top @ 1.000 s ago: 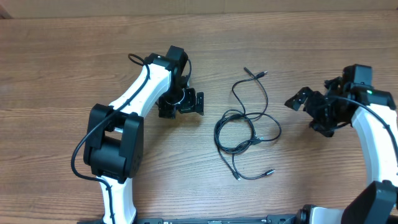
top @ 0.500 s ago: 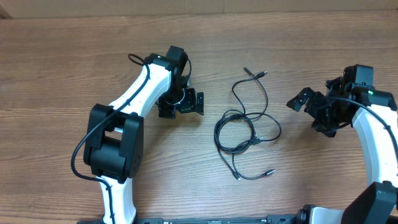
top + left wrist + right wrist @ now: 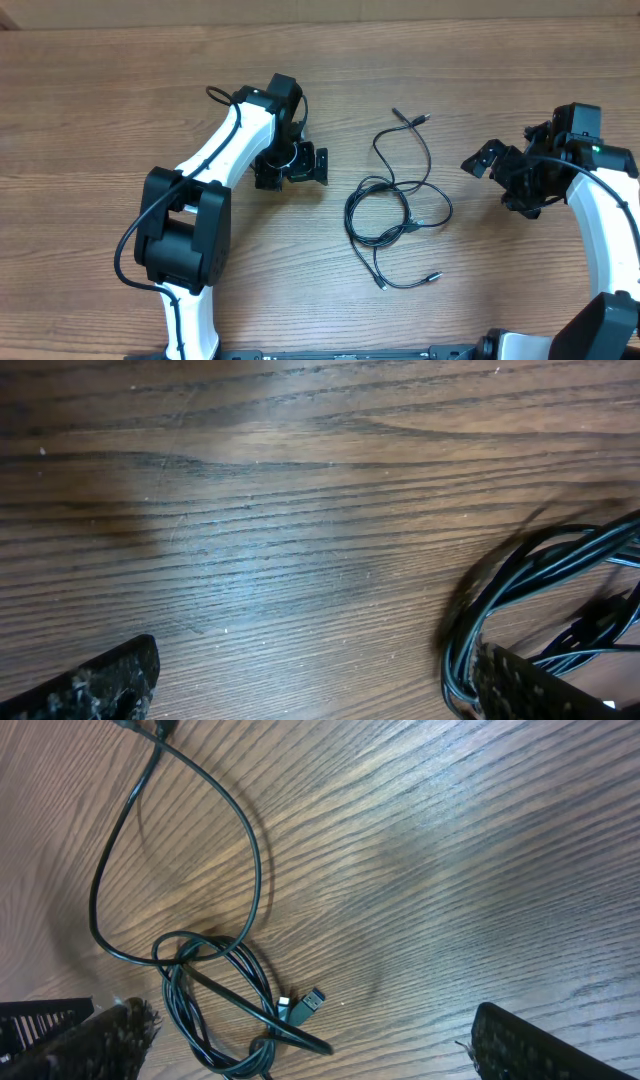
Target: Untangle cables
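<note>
Right hand (image 3: 312,1046) agape toward cables (image 3: 190,952)

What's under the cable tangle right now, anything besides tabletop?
Only the wooden table shows through the loops of the cables. In the coiled middle the strands overlap and the lower ones are partly covered, so their order cannot be told.

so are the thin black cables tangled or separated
Tangled: the thin black cables cross and loop through each other in one bundle on the brown wooden table.
</note>
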